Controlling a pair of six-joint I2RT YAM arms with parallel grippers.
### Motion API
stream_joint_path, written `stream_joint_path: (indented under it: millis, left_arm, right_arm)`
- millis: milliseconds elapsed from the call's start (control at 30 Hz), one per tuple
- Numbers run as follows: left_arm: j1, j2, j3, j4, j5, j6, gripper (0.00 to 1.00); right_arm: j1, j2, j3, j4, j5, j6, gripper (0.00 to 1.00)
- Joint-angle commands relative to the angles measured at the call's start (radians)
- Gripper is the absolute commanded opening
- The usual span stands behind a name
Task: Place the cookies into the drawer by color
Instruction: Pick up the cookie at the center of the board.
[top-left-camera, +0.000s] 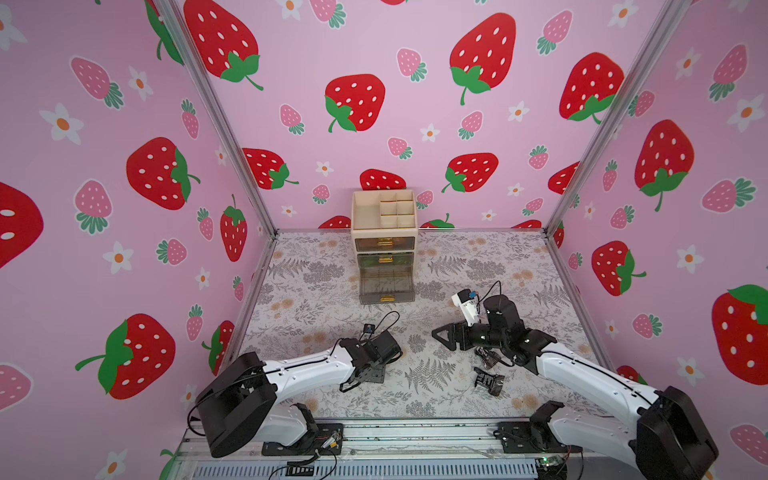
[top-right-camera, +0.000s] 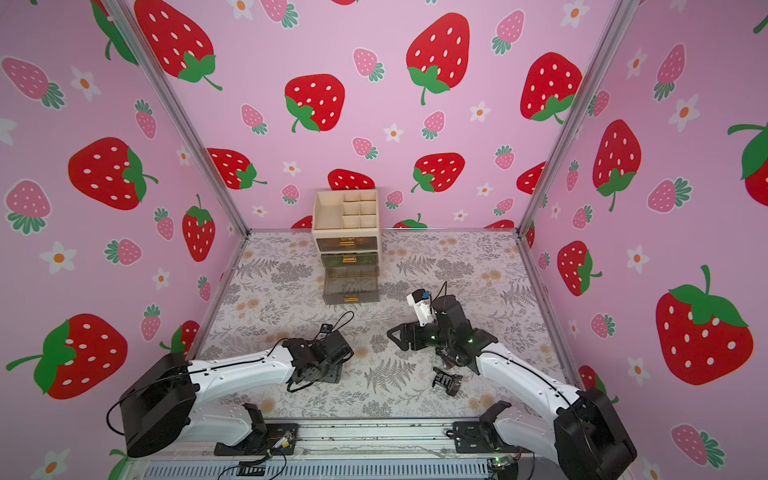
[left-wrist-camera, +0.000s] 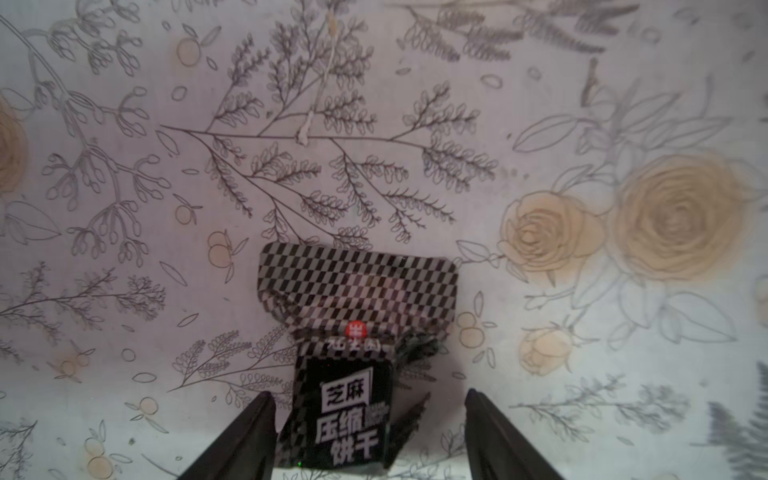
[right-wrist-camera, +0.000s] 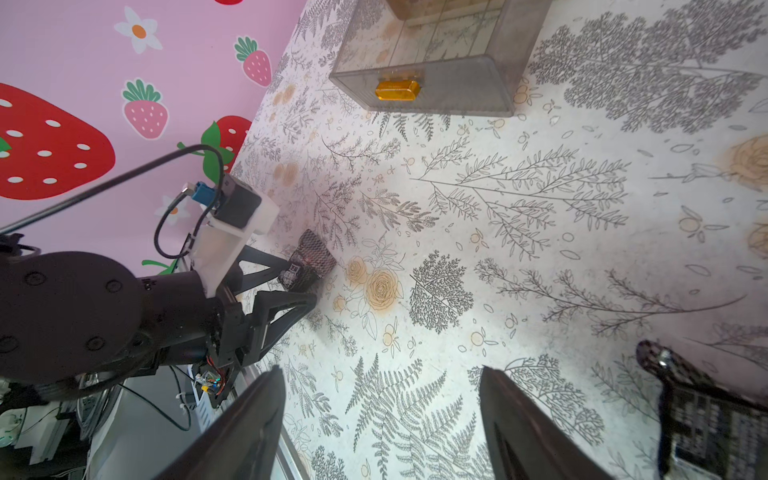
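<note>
A black checkered cookie (left-wrist-camera: 345, 374) lies on the flowered table between the fingers of my left gripper (left-wrist-camera: 369, 395), which is open. One finger (left-wrist-camera: 253, 436) is close to the packet and the other stands apart from it. The right wrist view shows the same cookie (right-wrist-camera: 309, 259) at the left gripper's tips. My right gripper (right-wrist-camera: 382, 370) is open with nothing between its fingers and points left over the table (top-left-camera: 436, 333). Two more black cookies (top-left-camera: 487, 358) (top-left-camera: 491, 381) lie beside the right arm. The beige drawer unit (top-left-camera: 384, 232) stands at the back, its bottom drawer (top-left-camera: 386, 286) pulled out.
The pulled-out drawer has a gold handle (right-wrist-camera: 397, 89) and faces the grippers. The upper two drawers are shut. Pink strawberry walls enclose the table on three sides. A metal rail (top-left-camera: 395, 432) runs along the front edge by the arm bases.
</note>
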Motion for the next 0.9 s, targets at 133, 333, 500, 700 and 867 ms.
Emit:
stream_joint_path:
  millis: [133, 333, 500, 700, 867]
  left_arm:
    - [0.005, 0.026, 0.011, -0.009, -0.038, -0.004, 0.62]
    - [0.017, 0.004, 0.007, -0.007, -0.052, -0.008, 0.41]
    - [0.052, -0.046, 0.04, 0.016, -0.03, 0.026, 0.4]
    - [0.143, -0.076, 0.115, 0.072, 0.058, 0.1, 0.4]
    - [0.243, -0.036, 0.26, 0.068, 0.073, 0.165, 0.4]
  right_arm:
    - [0.017, 0.003, 0.014, -0.009, 0.019, 0.012, 0.78]
    - [0.018, 0.005, 0.016, -0.008, 0.022, 0.007, 0.77]
    - [0.019, 0.023, 0.015, 0.02, 0.027, 0.011, 0.77]
    - [0.019, 0.064, 0.045, 0.052, 0.018, 0.023, 0.76]
    - [0.019, 0.118, 0.113, 0.078, 0.019, 0.043, 0.76]
